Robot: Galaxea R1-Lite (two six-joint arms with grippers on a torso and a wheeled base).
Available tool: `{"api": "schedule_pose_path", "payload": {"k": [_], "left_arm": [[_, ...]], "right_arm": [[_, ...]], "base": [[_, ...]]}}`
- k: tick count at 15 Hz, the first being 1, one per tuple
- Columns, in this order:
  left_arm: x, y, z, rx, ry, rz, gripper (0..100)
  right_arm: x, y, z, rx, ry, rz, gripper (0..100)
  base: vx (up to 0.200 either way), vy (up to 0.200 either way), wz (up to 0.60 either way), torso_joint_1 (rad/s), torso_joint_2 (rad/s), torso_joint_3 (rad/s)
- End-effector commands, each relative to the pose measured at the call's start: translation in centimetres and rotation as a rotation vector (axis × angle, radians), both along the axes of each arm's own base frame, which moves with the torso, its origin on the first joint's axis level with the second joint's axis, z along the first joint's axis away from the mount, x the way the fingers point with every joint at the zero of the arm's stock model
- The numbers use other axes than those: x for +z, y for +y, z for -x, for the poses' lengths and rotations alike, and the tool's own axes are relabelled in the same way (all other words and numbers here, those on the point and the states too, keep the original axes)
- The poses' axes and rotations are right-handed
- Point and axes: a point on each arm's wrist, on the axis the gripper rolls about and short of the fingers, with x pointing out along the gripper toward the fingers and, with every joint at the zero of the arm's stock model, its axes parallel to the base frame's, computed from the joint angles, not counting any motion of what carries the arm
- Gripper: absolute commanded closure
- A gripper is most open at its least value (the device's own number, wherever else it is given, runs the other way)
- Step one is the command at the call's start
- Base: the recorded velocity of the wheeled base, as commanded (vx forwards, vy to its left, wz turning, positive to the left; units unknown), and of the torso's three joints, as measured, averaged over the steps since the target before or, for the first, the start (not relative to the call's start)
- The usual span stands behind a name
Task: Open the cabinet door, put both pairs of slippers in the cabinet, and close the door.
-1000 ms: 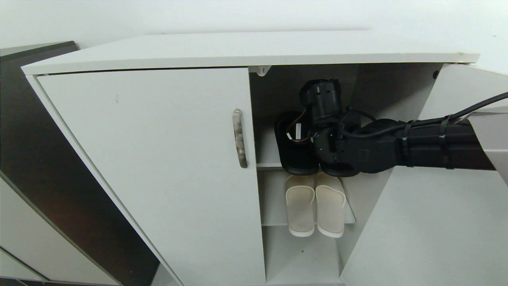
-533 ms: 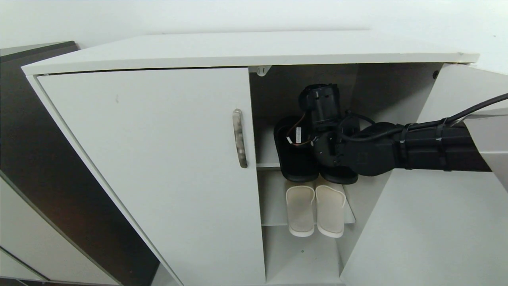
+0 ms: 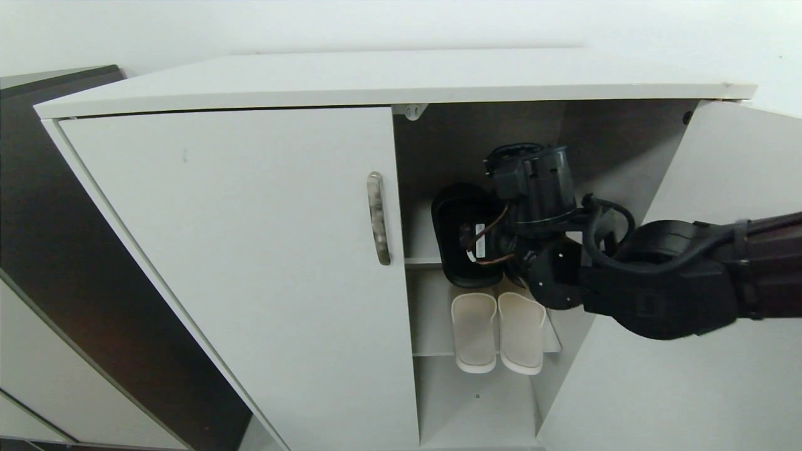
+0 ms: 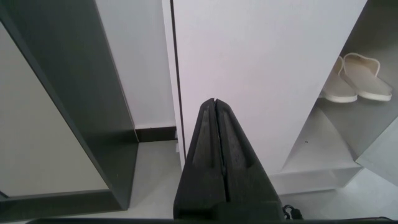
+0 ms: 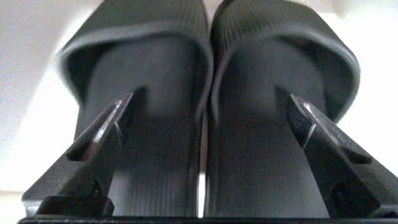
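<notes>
Right gripper [image 5: 210, 102] is inside the cabinet [image 3: 376, 78], fingers spread wide on either side of the black slippers [image 5: 149, 143], clasping nothing. Black slippers sit on the upper shelf, white slippers [image 3: 498, 329] on the shelf below. Right door [image 3: 689, 351] stands open, left door [image 3: 238, 250] closed. Left gripper [image 4: 214, 106] hangs outside, fingers pressed together, empty.

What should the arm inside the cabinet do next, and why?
Probably pull the right gripper straight back out of the cabinet. Its fingers stand open on either side of the black slippers, which sit on the upper shelf above the white slippers, and the door cannot shut while it is inside.
</notes>
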Motion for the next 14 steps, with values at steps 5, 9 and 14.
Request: {"api": "schedule_pose_path", "payload": {"k": [5, 9, 14], "left_arm": [[0.0, 0.0, 0.0, 0.000, 0.000, 0.001, 100], [0.0, 0.0, 0.0, 0.002, 0.000, 0.001, 100], [0.0, 0.0, 0.0, 0.002, 0.000, 0.001, 100]], "right_arm": [[0.6, -3.9, 8.1, 0.112, -0.055, -0.062, 100], [-0.2, -3.8, 9.4, 0.157, -0.036, -0.048, 100], [-0.7, -3.3, 9.0, 0.157, -0.037, -0.051, 100]], "base": [[0.000, 0.000, 0.00, 0.000, 0.00, 0.000], [0.000, 0.000, 0.00, 0.000, 0.00, 0.000], [0.000, 0.000, 0.00, 0.000, 0.00, 0.000]]}}
